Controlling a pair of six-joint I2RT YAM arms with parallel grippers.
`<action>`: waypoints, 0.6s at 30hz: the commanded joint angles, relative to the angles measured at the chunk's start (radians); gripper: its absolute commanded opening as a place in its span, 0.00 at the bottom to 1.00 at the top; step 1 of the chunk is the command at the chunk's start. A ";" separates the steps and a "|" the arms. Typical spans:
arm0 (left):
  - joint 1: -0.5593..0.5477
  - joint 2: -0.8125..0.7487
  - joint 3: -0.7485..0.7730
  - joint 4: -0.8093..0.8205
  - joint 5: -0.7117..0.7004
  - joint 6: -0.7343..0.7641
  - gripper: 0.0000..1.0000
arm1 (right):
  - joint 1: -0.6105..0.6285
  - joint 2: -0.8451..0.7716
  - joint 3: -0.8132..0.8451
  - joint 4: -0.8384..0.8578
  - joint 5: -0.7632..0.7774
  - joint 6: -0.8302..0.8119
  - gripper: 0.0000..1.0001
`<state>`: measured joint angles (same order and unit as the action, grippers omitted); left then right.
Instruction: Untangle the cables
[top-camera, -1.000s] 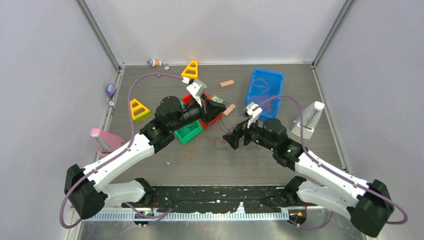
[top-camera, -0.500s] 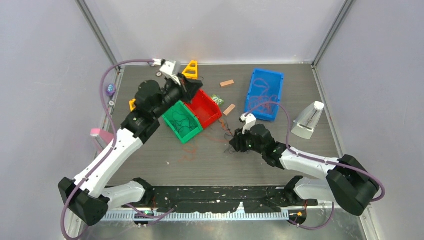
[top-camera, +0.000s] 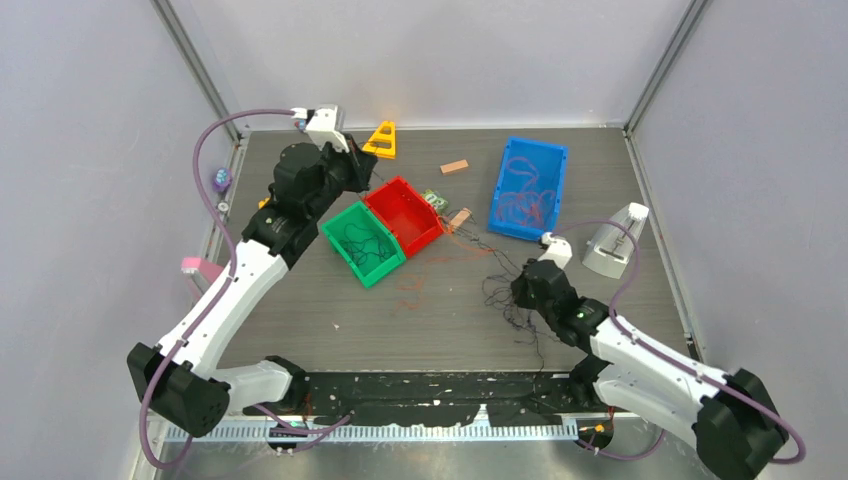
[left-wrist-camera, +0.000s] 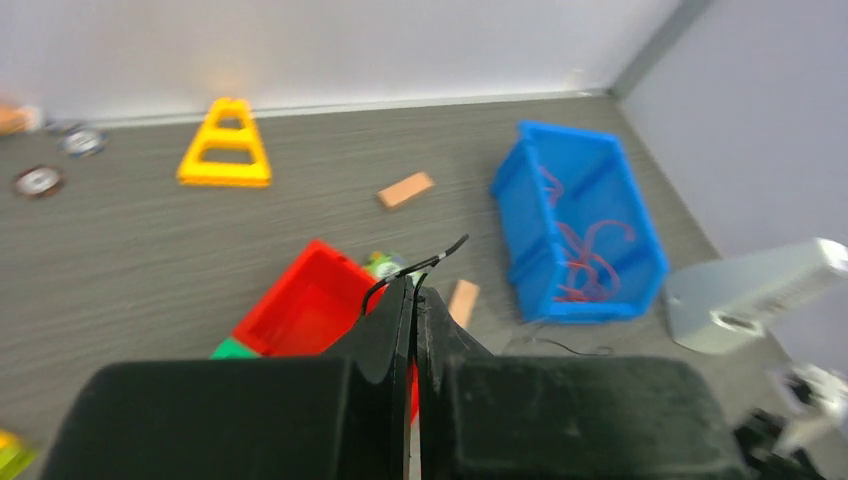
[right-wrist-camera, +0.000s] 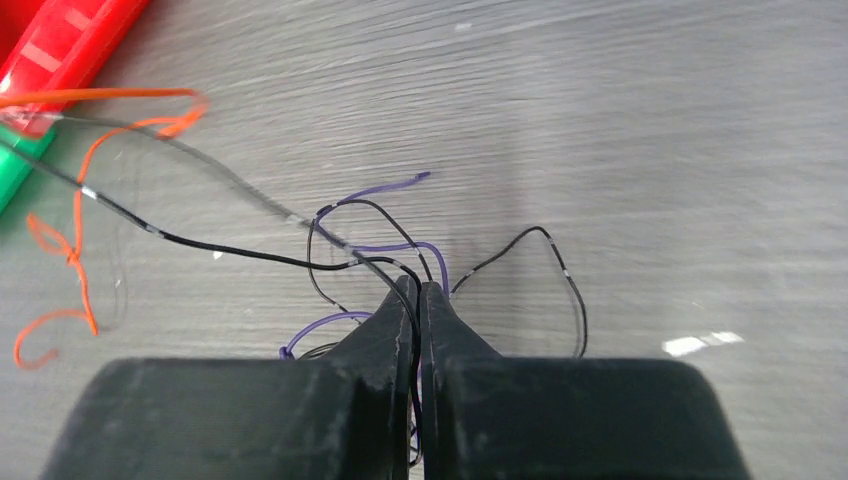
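Observation:
The cables are thin strands. A dark black and purple tangle (top-camera: 508, 298) lies on the table by my right gripper (top-camera: 520, 293), and loose orange strands (top-camera: 412, 290) lie to its left. My right gripper (right-wrist-camera: 419, 288) is shut on a black cable (right-wrist-camera: 250, 254) of that tangle, with purple loops (right-wrist-camera: 330, 322) around its tips. My left gripper (top-camera: 368, 183) is raised behind the red bin (top-camera: 405, 215). In the left wrist view my left gripper (left-wrist-camera: 414, 288) is shut, and a short black cable end (left-wrist-camera: 425, 268) curls out of its tips.
A green bin (top-camera: 345, 260) holds black cables, and a blue bin (top-camera: 560, 190) holds orange ones. A yellow triangle (top-camera: 381, 140), two wooden blocks (top-camera: 454, 167) (top-camera: 460, 218), a white device (top-camera: 615, 240) and a pink object (top-camera: 200, 270) stand around.
My right gripper shut on the dark cables and drew back right toward the near edge, dragging the tangle. My left arm swung back and left, off the bins.

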<state>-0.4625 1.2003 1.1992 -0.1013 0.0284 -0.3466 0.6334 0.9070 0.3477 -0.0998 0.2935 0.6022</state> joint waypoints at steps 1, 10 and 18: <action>0.033 -0.033 0.052 -0.098 -0.282 -0.008 0.00 | -0.026 -0.131 0.022 -0.304 0.308 0.269 0.05; 0.096 -0.131 -0.033 -0.087 -0.399 -0.078 0.00 | -0.038 -0.422 0.089 -0.737 0.681 0.644 0.05; 0.108 -0.161 -0.052 -0.096 -0.438 -0.115 0.00 | -0.038 -0.474 0.146 -0.745 0.756 0.486 0.05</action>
<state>-0.3634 1.0725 1.1679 -0.2142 -0.3592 -0.4324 0.5980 0.4339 0.4412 -0.8299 0.9451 1.1458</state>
